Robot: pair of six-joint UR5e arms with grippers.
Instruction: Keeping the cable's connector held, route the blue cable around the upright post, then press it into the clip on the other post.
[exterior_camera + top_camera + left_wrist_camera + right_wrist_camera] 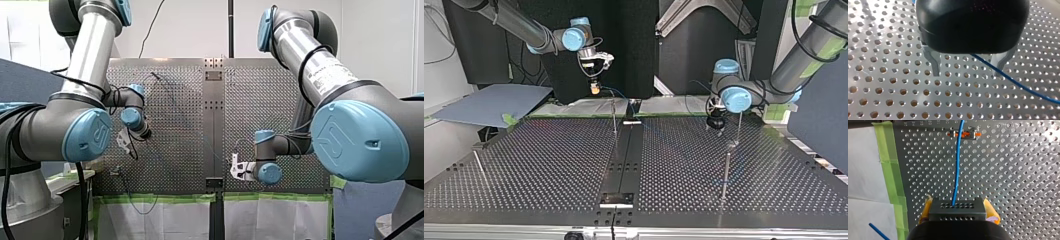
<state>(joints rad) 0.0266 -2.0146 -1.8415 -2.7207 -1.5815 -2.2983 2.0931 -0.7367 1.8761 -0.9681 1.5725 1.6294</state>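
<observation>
Right wrist view: my right gripper (958, 211) clamps the connector (957, 215), blue cable (957, 170) running ahead toward the orange clip (963, 134). My left gripper (966, 73), fingers (935, 65) apart, has the cable beside 1 finger; it should close gently.

the claw (958, 210) grips a dark, hole-dotted connector (968, 213) between its yellow pads (926, 211). a blue cable (957, 170) leaves the connector and runs straight ahead over the perforated tabletop (1010, 175), meeting an orange-and-metal clip (963, 134). beside the claw, green tape (890, 170) edges the tabletop, with white sheeting (865, 170) beyond it. a short blue strand (878, 230) lies across the sheeting.
</observation>
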